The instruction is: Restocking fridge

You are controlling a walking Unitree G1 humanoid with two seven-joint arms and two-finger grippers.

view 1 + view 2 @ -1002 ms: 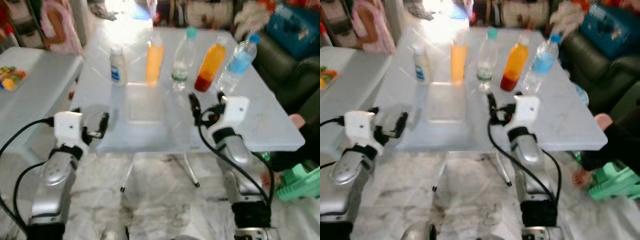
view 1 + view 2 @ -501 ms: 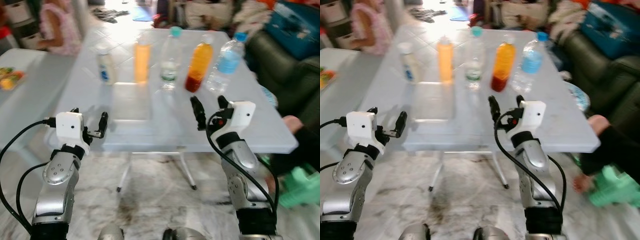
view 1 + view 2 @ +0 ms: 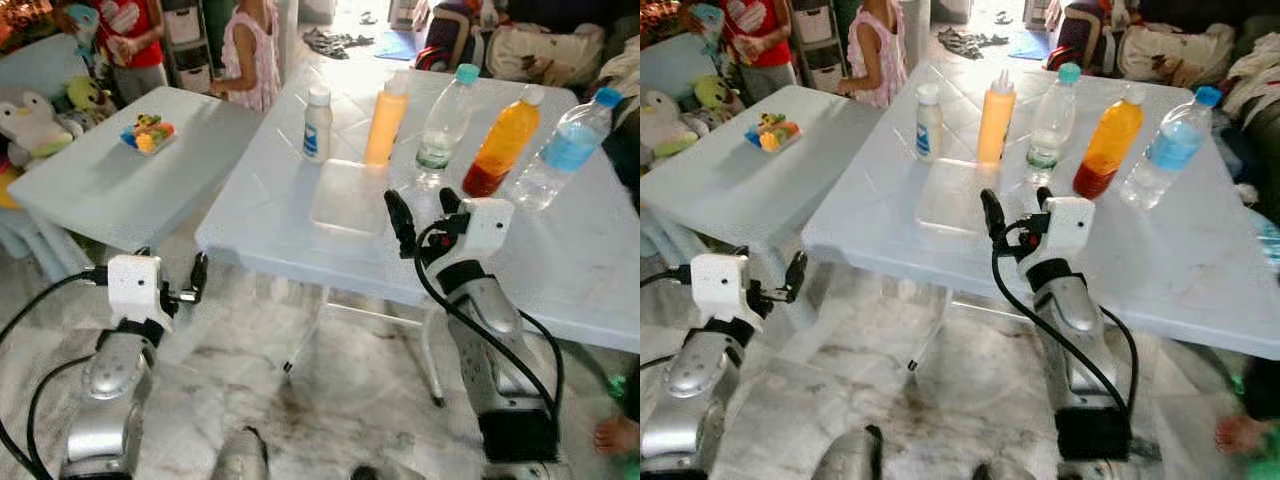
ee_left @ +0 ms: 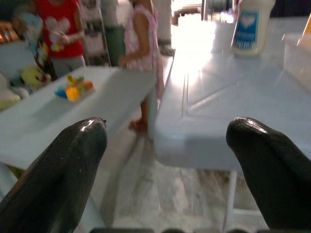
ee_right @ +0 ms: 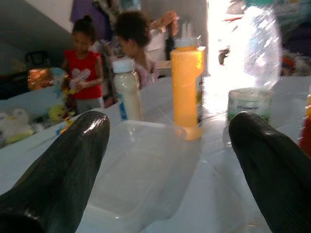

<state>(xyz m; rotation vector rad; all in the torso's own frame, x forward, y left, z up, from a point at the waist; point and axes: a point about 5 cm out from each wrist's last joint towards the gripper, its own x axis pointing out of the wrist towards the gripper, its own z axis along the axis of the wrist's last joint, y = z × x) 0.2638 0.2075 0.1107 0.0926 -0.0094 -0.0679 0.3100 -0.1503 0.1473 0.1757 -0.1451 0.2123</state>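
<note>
Since a second ago the head camera has swung left and pulled back, so the white folding table (image 3: 560,270) now sits to the right and a second white table (image 3: 90,190) with two people behind it has come into view; the bottles have not moved. The right gripper (image 3: 422,210) hovers over the table's near edge, fingers spread wide and empty, facing the clear plastic tray (image 3: 350,196) and the opaque orange squeeze bottle (image 3: 385,122), white bottle (image 3: 317,124) and clear bottle with teal cap (image 3: 444,128). The left gripper (image 3: 178,283), equally open and empty, hangs at about table height, just off the edge. Nothing is grasped yet.
</note>
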